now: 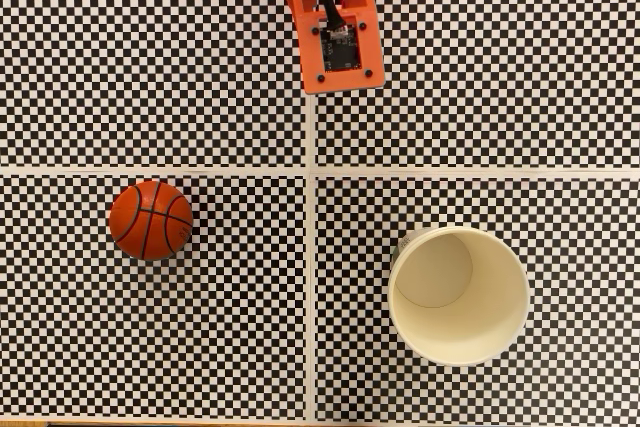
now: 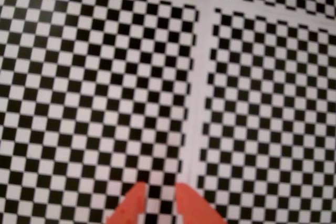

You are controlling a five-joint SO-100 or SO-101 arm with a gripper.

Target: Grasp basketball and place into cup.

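**A:** Since you asked for status: my pincer (image 2: 157,203) is parked at the top edge of the fixed view, tips a small gap apart over bare checkered desk (image 1: 500,67), gripping nothing.

**B:** Ball?

**A:** The basketball (image 1: 150,219) sits left of the centre line, well apart from the cup (image 1: 459,294), which stands upright on the right, mouth up, nothing inside.

**B:** Handling?

**A:** Glossy, round, probably light and slick. It'll roll if nudged. I'd straddle its widest girth and close squarely.

**B:** Blind spots?

**A:** Fixed view cuts my arm off and hides the fingers under the camera mount; wrist view is blurred, tips cropped.
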